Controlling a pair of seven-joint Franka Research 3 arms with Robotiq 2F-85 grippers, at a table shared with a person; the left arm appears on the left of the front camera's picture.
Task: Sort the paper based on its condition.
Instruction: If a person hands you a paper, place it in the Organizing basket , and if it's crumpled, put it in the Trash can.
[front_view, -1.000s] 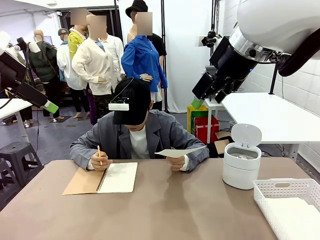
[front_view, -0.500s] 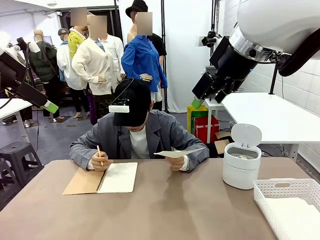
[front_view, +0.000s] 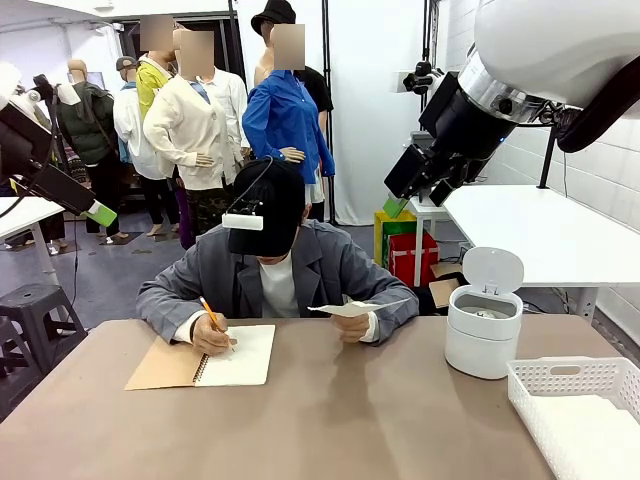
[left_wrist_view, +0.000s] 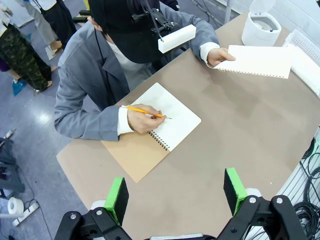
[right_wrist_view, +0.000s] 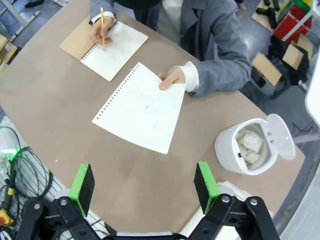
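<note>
The person at the far side holds one flat white sheet of paper (front_view: 355, 308) (left_wrist_view: 260, 61) (right_wrist_view: 142, 107) above the table in one hand. The sheet has a punched edge. My left gripper (left_wrist_view: 175, 197) hangs open high over the table's left part, well short of the sheet. My right gripper (right_wrist_view: 143, 187) is open too, high above the table with the sheet below and ahead of it. In the front view both arms are raised, the left gripper (front_view: 98, 212) at the picture's left and the right gripper (front_view: 412, 172) at upper right. Nothing is between either pair of fingers.
The person's other hand (front_view: 213, 333) writes with a pencil in a spiral notebook (front_view: 203, 357) (left_wrist_view: 165, 125) with a brown cover. A white bin (front_view: 483, 330) (right_wrist_view: 247, 145) with its lid up holds crumpled paper. A white basket (front_view: 575, 378) stands at front right.
The person's pencil hand has dropped onto the notebook page and the head has bent lower. The held sheet sank slightly. Neither arm has moved.
</note>
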